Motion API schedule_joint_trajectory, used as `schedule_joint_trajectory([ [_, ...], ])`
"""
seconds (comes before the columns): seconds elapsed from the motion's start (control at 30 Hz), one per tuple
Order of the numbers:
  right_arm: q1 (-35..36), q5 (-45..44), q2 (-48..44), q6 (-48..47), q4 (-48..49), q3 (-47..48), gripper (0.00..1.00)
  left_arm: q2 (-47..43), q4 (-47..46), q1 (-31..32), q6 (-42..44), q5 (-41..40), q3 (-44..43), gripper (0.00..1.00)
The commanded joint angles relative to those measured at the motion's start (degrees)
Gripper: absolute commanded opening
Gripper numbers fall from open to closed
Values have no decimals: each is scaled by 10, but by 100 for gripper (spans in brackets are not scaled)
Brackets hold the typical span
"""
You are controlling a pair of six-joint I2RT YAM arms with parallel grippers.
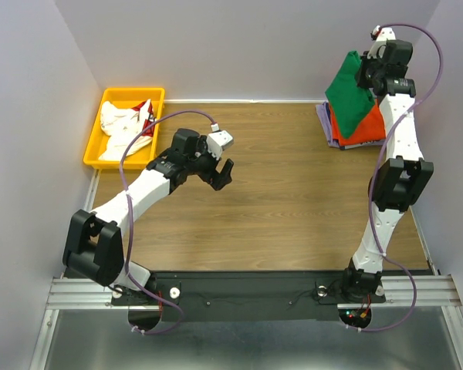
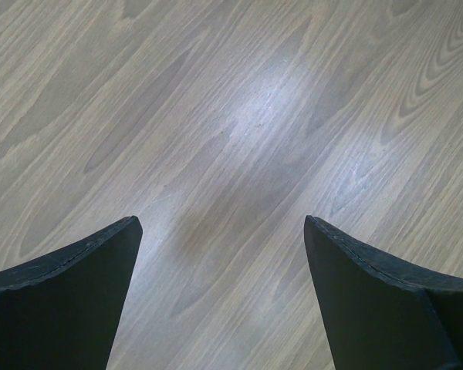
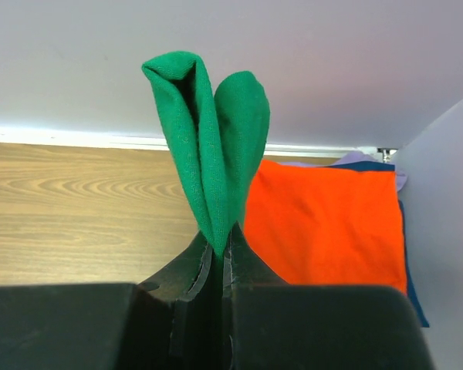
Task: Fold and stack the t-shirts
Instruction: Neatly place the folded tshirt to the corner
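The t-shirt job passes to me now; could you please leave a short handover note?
Left hand: open, empty, over the table.
Right hand: shut on the green shirt, held up at the far right by the orange shirt.
Done: orange stacked on the lavender shirt.
White shirts: crumpled in the bin, far left.
To do: set green down, then fold and stack the white ones.

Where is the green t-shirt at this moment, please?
In the overhead view the green t-shirt hangs at the far right corner of the table, pinched in the right gripper, over the orange t-shirt topping the stack.
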State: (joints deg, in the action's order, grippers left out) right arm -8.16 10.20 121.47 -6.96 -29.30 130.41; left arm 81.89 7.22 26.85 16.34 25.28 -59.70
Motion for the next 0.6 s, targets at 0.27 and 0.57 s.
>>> schedule_joint_trajectory([
  [0.27, 3, 16, -11, 62, 27, 18, 1, 0, -19, -3, 1, 4, 6, 98],
  [0.57, -17, -4, 20, 55, 34, 12, 1, 4, -20, -3, -1, 3, 7, 99],
])
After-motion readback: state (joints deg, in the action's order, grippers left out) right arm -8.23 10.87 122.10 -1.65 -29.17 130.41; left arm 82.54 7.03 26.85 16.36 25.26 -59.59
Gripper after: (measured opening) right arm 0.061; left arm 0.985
